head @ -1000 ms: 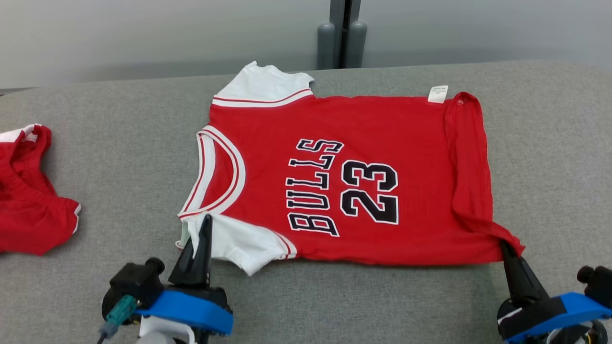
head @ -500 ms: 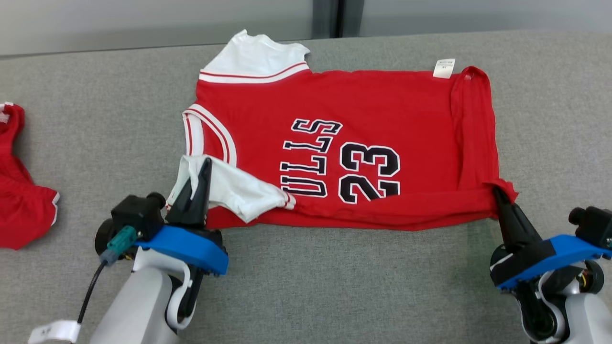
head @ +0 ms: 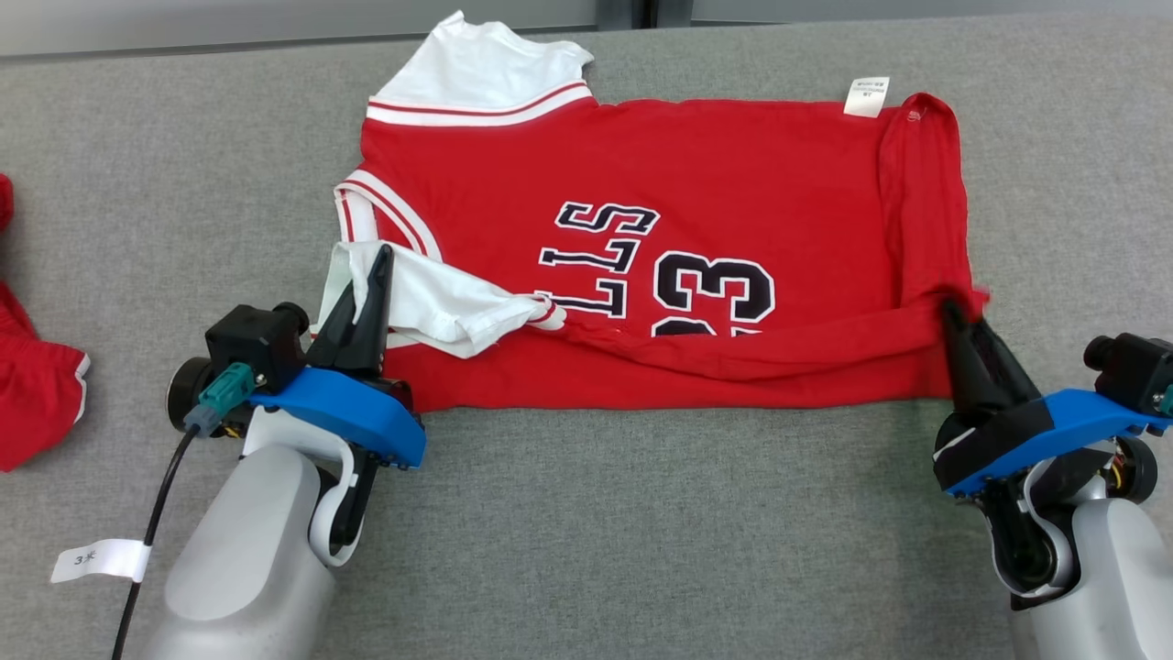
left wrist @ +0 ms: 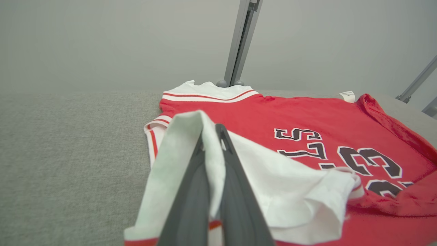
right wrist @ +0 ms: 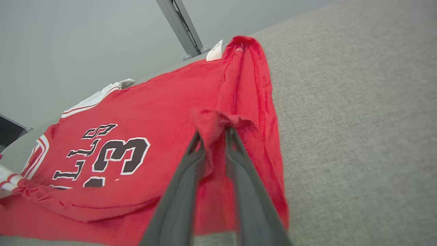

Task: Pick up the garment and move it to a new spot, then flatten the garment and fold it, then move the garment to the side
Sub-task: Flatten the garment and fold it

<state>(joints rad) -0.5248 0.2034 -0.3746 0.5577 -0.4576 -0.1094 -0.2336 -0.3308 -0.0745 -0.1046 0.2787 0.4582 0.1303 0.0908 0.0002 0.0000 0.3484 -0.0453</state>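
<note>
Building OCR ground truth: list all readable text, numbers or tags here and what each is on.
"LLS": black lettering on the red jersey; letters before them hidden under the folded edge.
"3": large numeral beside it; the digit before it mostly covered by the fold.
"3" plus one unclear character: paper flag on the cable.
White care tag at the jersey's edge: print too small to read.

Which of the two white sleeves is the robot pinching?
The nearer sleeve, lifted onto the red front in the left gripper; the far sleeve lies flat, untouched.
</note>
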